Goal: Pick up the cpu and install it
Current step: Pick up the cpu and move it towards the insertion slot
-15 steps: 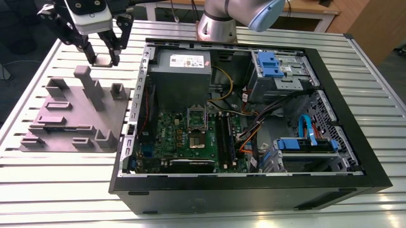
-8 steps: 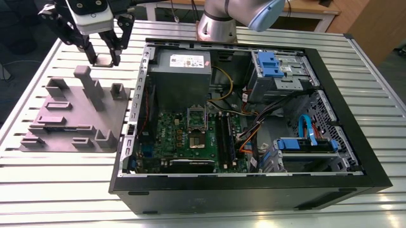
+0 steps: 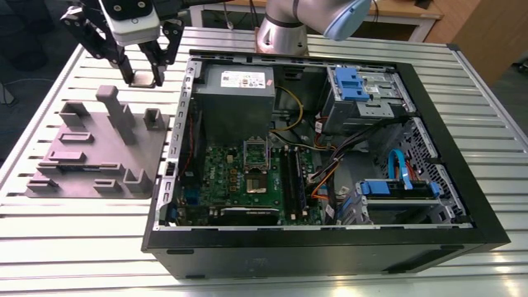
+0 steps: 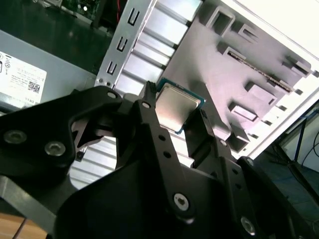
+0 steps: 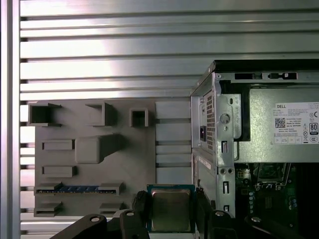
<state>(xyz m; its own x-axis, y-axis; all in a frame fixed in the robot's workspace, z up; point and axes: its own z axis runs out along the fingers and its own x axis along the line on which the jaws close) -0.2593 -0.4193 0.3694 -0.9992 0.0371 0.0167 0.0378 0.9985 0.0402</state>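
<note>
Two opposite edges of the cpu [image 4: 177,108] are gripped by the clenched claw [image 3: 142,76], held over the tabletop [image 3: 74,247] beside the computer case [image 3: 330,250]. With so slight a hold, it could be tilted or dropped by any jolt.

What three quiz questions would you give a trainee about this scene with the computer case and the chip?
1. True or false: the chip already sits in the socket inside the computer case.
2. Multiple choice: what is the gripper shut on? A, the chip. B, a cable. C, nothing.
3. Short answer: in the exterior view, on which side of the computer case does the grey plate lie?

Key
1. False. The gripper holds the chip outside the case.
2. A.
3. The exterior view's left.
</note>
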